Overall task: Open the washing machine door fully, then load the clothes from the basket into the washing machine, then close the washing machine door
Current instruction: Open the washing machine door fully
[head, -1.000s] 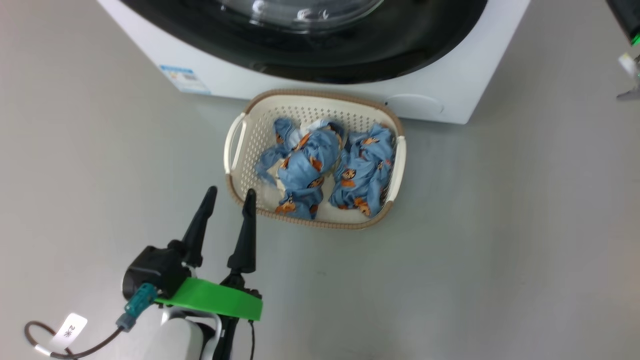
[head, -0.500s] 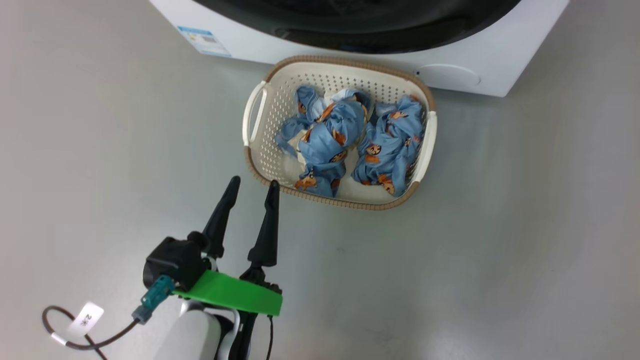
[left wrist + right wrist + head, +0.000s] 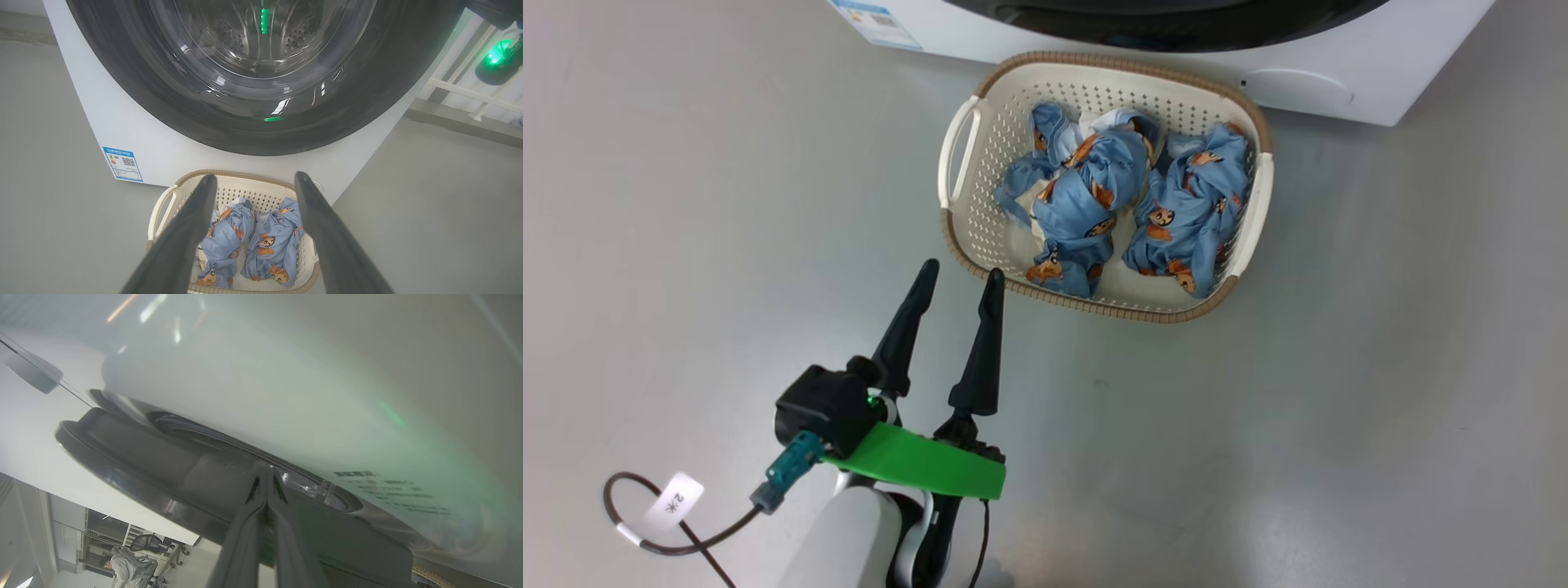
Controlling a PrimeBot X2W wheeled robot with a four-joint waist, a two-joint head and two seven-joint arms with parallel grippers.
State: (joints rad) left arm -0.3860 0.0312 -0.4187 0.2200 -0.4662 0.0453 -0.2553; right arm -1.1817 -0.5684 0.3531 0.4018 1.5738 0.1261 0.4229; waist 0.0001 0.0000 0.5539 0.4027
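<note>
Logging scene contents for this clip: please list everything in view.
washing machine: one, white, behind the basket
washing machine door: one, black rim with clear glass, machine's front
label sticker: one, blue, machine's lower front corner
basket: one, cream with brown rim, on grey floor
clothes: two bundles, light blue with orange figures, in the basket
person: one, seated, far background
left gripper: one, dark, open, near the basket
right gripper: one, dark, shut, at the door's rim

Head overhead, wrist low — shared basket
</note>
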